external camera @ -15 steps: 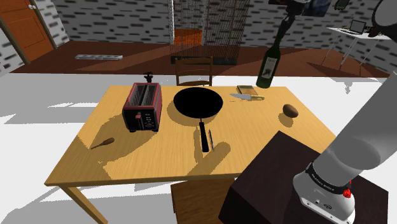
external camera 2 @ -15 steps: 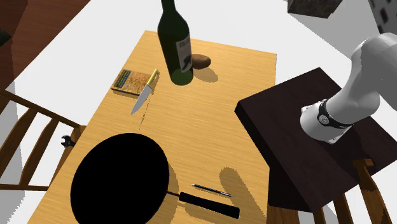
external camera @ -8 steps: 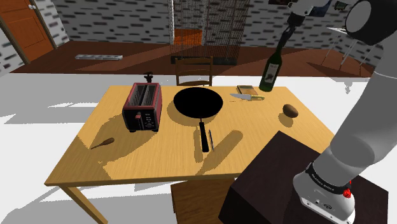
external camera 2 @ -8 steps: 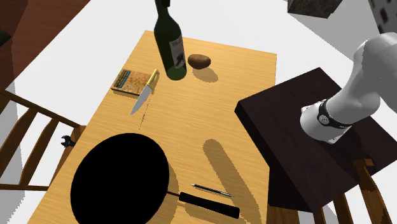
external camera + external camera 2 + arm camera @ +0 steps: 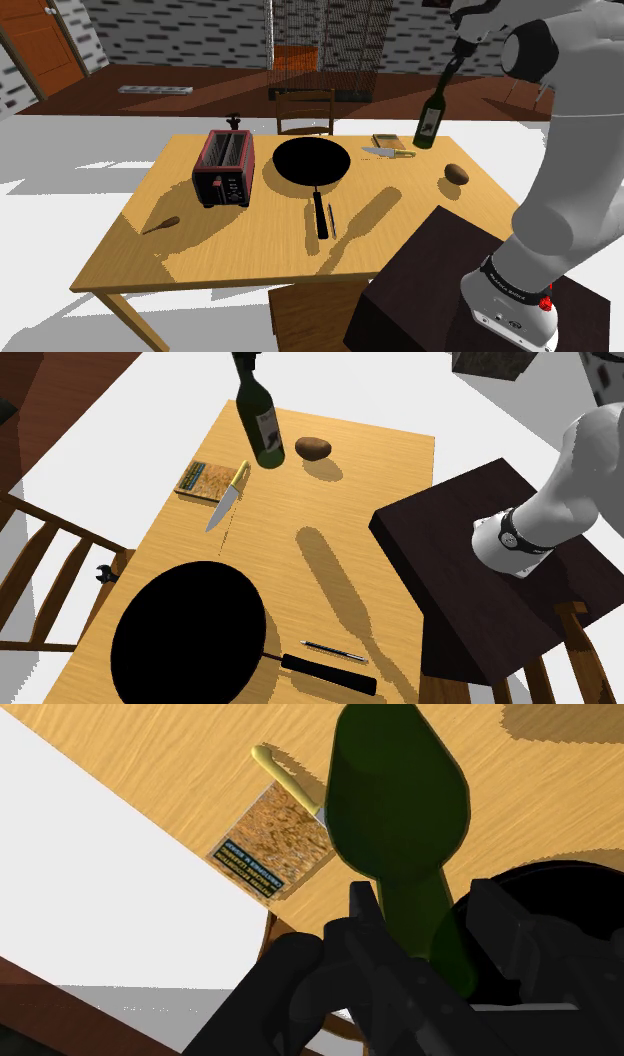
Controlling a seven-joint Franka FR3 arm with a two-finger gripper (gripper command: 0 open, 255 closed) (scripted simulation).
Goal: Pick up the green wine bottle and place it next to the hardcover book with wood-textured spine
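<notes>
A wooden table (image 5: 250, 240) holds one of each thing. From the shoulder view's left to its right:

- one small brown-handled tool (image 5: 160, 225)
- one red and black toaster (image 5: 224, 168)
- one black frying pan (image 5: 312, 162), its handle pointing toward the near edge
- one pen (image 5: 332, 216) just beside that handle
- one book (image 5: 385, 141) with a mottled brown cover
- one yellow-handled knife (image 5: 385, 152) lying across the book's edge
- one dark green wine bottle (image 5: 430, 118)
- one brown oval lump (image 5: 456, 174)

One wooden chair (image 5: 304, 110) stands behind the table. One dark box stand (image 5: 430, 290) sits at the lower right and carries the single white arm (image 5: 570, 180).

The black gripper (image 5: 458, 45) is closed around the bottle's neck. The bottle hangs below it, nearly upright, and leans a little.

In the wrist view the two fingers (image 5: 365, 909) clasp the green neck between them. The bottle's body (image 5: 400, 794) reaches away from the gripper (image 5: 420, 909) toward the tabletop. The book (image 5: 280, 839) and the knife's handle (image 5: 285, 772) lie just beside the body.

In the second exterior view the bottle (image 5: 260, 422) is over the table's far end. It sits between the book (image 5: 200, 480) and the brown oval lump (image 5: 313, 448), close to the knife (image 5: 225, 502). I cannot tell whether its base touches the wood.
</notes>
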